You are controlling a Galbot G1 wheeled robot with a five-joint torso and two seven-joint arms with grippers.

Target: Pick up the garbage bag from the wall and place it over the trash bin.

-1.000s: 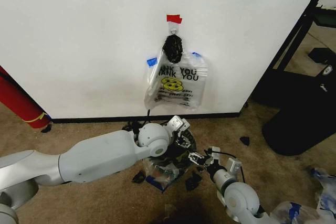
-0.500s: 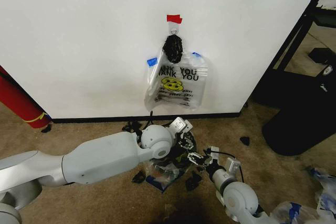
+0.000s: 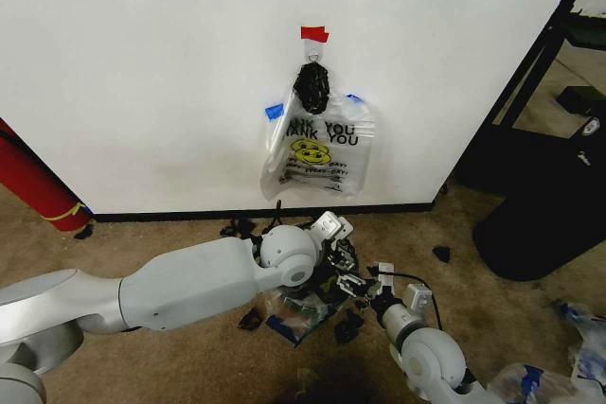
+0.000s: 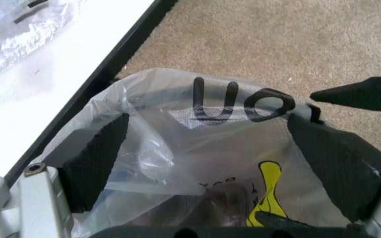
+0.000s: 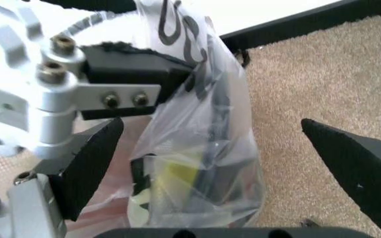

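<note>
- Down on the floor in the head view, the garbage bag [image 3: 301, 307] lies crumpled over the trash bin [image 3: 327, 283] at the foot of the wall [image 3: 142, 73], with the left gripper [image 3: 339, 251] and the right gripper [image 3: 358, 286] both close in on it; a bundle of like bags [image 3: 317, 144] hangs from the wall above under red tape [image 3: 314, 34].
- Judging from its creases and see-through film, the bag should be very light, limp and slippery, and apt to tear if dragged against wire mesh.
- From the left wrist view, the left gripper's fingers [image 4: 95, 161] stand wide apart, either side of the puffed-up bag [image 4: 197, 148]; the film bulges between them but neither pad pinches it.
- A good hold here would be the doubled film near the printed rim, where several layers bunch and give the pads something to bite.
- From the right wrist view, the right gripper's fingers [image 5: 88, 166] are likewise spread wide, the bag [image 5: 204, 144] hanging between them beside the left gripper's metal frame [image 5: 51, 89].
- Blue handle loops cannot be made out at the bin, so whether they are within reach I cannot tell.
</note>
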